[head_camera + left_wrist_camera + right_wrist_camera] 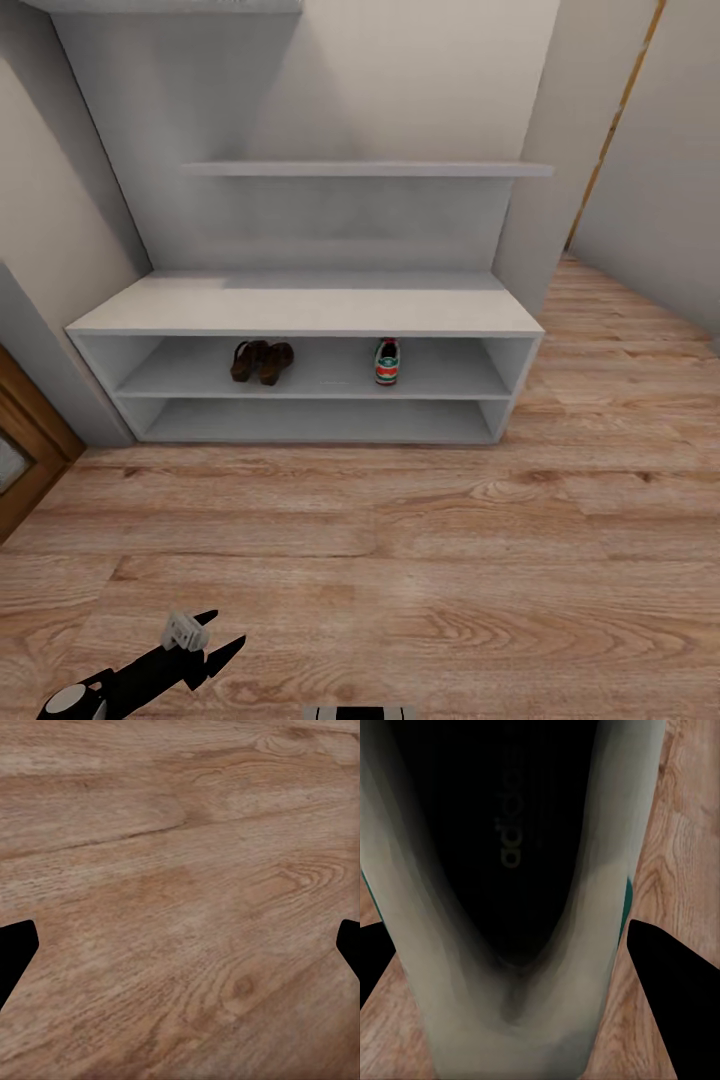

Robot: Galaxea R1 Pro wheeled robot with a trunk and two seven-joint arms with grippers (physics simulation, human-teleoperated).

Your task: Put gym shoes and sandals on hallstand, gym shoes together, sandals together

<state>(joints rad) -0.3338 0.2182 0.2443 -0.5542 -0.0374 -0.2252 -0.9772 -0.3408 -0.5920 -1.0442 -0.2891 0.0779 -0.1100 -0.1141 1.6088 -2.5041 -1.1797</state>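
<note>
The pale grey hallstand [300, 305] stands against the wall ahead. On its upper low shelf the two brown sandals [261, 361] lie side by side, left of centre. One gym shoe [387, 362] sits alone further right on the same shelf. The second gym shoe [510, 832] shows very close in the right wrist view, with its dark insole and pale rim between the fingers of my right gripper [510, 937], which is shut on it above the wood floor. My left gripper [225, 630] hangs low at the left, open and empty over bare planks [180, 870].
A long wall shelf [365, 169] juts out above the bench top. A wooden door frame [25, 440] stands at the left and a wall corner [540, 200] at the right. Wood-plank floor [400, 540] stretches between me and the rack.
</note>
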